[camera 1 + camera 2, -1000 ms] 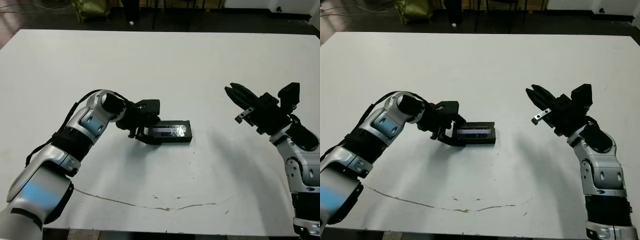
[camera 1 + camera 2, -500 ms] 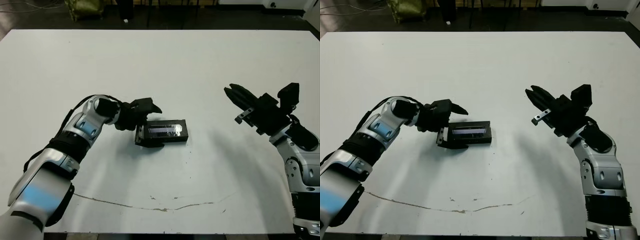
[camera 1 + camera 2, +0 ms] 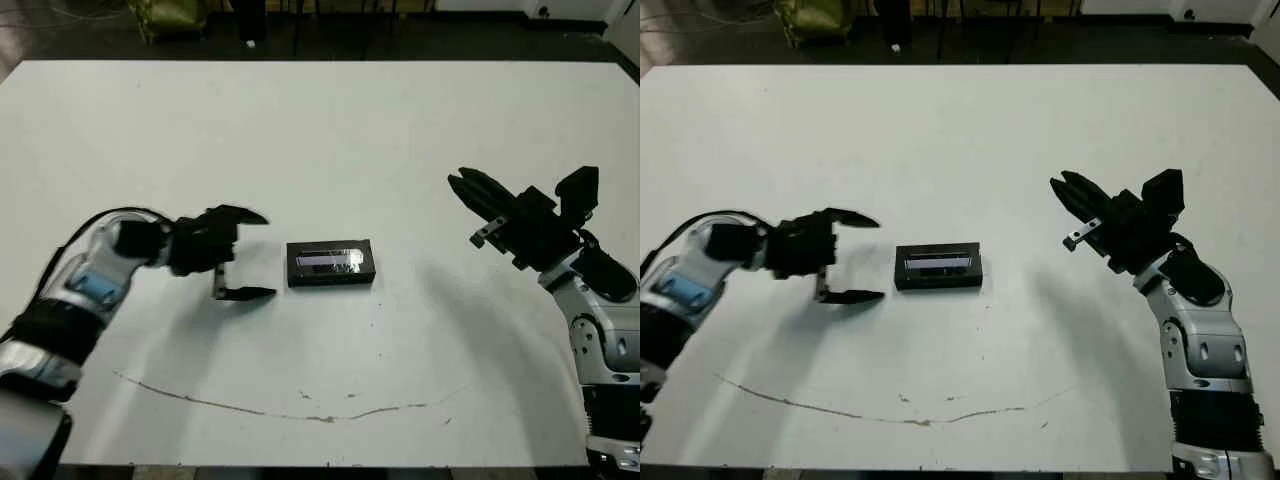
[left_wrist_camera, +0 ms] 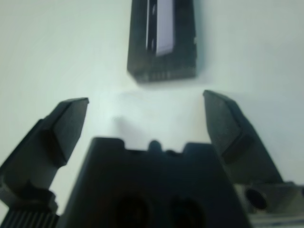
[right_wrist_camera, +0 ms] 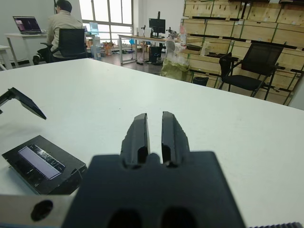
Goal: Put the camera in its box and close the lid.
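My left tool point(image 3: 243, 255) has just pulled back toward nine o'clock, fingers spread wide and empty, letting go of the box point(image 3: 331, 264), which half a second ago it was touching. The lid point(image 3: 938, 262) sits on top, shiny strip up, so the task looks all but finished. The box lies flat mid-surface, long axis three to nine. My right tool point(image 3: 463, 186) hovers well apart at three o'clock, fingers pressed together, holding nothing.

bright, even overhead light on white table point(image 3: 400, 130) | soft grey shadows beside lid point(image 3: 331, 263) and under both arms | glare on lid's glossy strip | left wrist view blurred throughout, lid soft | right wrist view: near fingers point(image 5: 137, 135) out of focus, background sharp, windows blown out
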Controlling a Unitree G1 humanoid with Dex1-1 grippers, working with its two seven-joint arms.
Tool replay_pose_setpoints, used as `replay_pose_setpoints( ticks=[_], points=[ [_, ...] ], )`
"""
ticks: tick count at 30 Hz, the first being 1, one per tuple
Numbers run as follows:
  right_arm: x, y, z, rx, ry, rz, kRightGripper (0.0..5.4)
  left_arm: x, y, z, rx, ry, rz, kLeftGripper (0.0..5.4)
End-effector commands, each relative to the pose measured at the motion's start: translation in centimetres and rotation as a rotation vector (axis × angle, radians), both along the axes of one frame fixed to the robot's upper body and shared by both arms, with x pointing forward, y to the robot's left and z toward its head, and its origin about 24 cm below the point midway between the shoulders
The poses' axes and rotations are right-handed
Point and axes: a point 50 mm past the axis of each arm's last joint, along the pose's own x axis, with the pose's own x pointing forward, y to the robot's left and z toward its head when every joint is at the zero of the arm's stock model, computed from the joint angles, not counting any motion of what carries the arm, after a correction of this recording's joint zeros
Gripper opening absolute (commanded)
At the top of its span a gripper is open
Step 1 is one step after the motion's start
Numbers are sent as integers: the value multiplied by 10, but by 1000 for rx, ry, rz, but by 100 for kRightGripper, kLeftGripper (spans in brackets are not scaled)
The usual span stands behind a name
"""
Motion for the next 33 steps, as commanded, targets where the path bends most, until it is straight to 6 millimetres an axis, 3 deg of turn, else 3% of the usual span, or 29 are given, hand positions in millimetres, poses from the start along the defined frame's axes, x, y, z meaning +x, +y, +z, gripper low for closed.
replay_pose_setpoints(
  ticks=[1,7,11,15,18,21,25,33],
  points=[
    [-1,-2,-6,-7,27,-5,0,-28,31,-38,197,170,79,538],
    [-1,-3,-6,9,31,5,0,-35,46,-19,252,152,39,538],
    [0,-3,-8,13,32,8,0,-34,65,-18,62,147,232,538],
    [1,-3,-9,27,40,12,0,-30,54,5,-289,-54,459,538],
    [1,-2,-10,32,46,13,0,-37,23,13,-633,-255,640,497],
    [1,-1,-10,28,43,8,0,-45,-8,25,-805,-352,689,424],
    [1,0,-11,32,45,9,0,-46,-49,35,-902,-308,714,325],
    [0,1,-11,26,45,-6,0,-36,-105,35,-941,-80,796,127]
  ],
)
